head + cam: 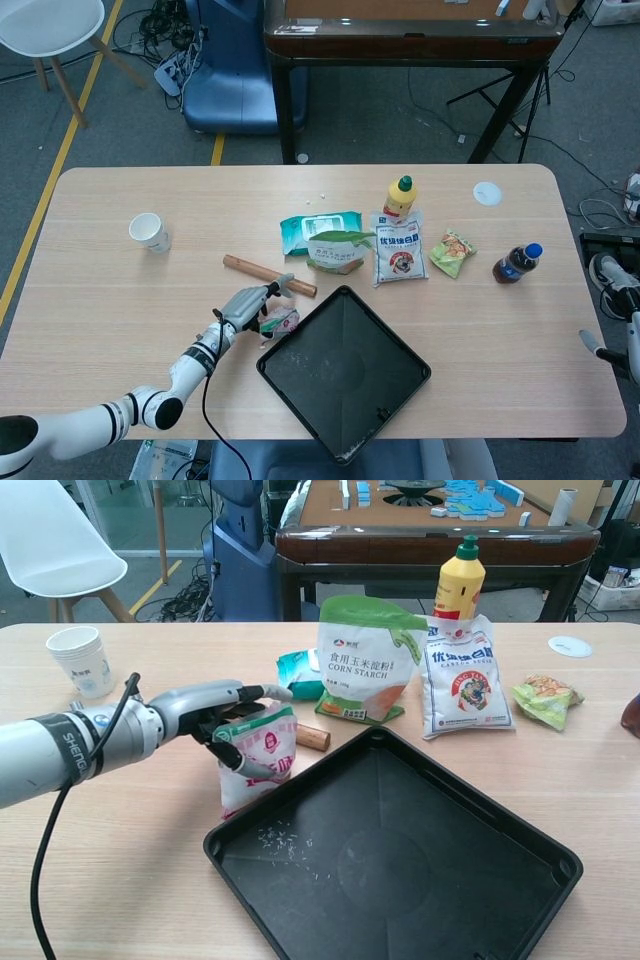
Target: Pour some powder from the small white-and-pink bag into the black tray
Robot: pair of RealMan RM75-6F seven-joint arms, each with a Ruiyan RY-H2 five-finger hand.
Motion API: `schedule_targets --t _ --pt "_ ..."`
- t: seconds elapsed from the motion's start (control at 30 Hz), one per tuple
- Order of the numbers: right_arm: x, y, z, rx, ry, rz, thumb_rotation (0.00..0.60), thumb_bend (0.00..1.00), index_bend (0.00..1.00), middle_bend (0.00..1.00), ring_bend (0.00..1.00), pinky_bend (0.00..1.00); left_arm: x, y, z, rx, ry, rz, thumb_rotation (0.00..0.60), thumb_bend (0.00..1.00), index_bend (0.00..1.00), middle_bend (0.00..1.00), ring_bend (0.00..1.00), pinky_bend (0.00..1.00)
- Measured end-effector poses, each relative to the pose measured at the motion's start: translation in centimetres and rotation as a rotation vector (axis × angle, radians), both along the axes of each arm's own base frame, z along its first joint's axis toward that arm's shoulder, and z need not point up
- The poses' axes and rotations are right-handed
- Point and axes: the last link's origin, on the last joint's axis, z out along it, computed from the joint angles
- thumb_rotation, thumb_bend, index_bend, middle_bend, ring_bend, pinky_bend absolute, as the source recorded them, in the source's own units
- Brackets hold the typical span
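Far left on the worktop [110, 880]: white paper cup [81, 661], upright, pattern on it too small to read.

Left hand [215, 712] comes in from the left edge w/ a grey-white forearm marked "SHENG…", rest of the word cut off by the curve. Its fingers [262, 692] are spread and stretched toward the right over the top of the white-and-pink bag [256, 755]; a thumb or lower finger lies across the bag's front. Whether it actually pinches the bag or just rests on it: cannot tell. In head view the hand [250, 303] covers only the upper-left part of the bag [277, 321].

Bag stands on its base, long axis roughly vertical, leaning slightly, top under the hand, printed face toward the chest cam. Pink Chinese chars on it, partly hidden by the finger, not legible. It sits just beside the left corner of the black tray [520, 880], touching or nearly so. A few white specks of powder [285, 845] lie inside the tray nr that corner.

Behind: wooden rolling pin [312, 737], mostly hidden by the bag. Teal wipes pack [296, 670], part hidden. Green-white pouch reading "CORN STARCH" [365, 665]. Yellow bottle w/ green cap [459, 580]. White bag w/ blue Chinese text and a round logo [468, 680]. Small green snack pack [545, 698]. White round lid [570, 646]. Dark bottle, blue cap [516, 262], cut off at the chest view edge.

Right hand [612, 280]: only a sliver at the far right edge of head view, fingers not discernible.
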Motion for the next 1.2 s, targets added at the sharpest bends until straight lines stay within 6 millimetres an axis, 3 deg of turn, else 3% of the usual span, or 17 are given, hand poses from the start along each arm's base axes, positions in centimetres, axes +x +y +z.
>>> schedule_targets --t 0.27,0.6,0.8,1.2 --pt "0.0 -0.2 -0.2 0.002 -0.004 0.005 0.6 0.16 0.07 0.22 0.1 0.12 0.7 -0.7 0.5 -0.043 -0.025 0.009 0.6 0.17 0.0 0.21 0.19 0.41" --pt "0.1 -0.5 -0.3 0.004 -0.005 0.011 0.6 0.16 0.07 0.22 0.1 0.12 0.8 -1.5 1.2 -0.055 -0.021 0.009 0.6 0.17 0.0 0.11 0.06 0.3" --pt "0.2 -0.7 -0.5 0.011 -0.007 0.018 0.6 0.16 0.07 0.22 0.1 0.12 1.0 -1.6 2.3 -0.032 -0.041 0.004 0.6 0.17 0.0 0.08 0.02 0.24" --pt "0.3 -0.8 -0.5 0.011 -0.009 0.023 0.6 0.16 0.07 0.22 0.1 0.12 1.7 -2.7 5.2 0.005 -0.092 -0.038 0.6 0.17 0.0 0.06 0.01 0.22"
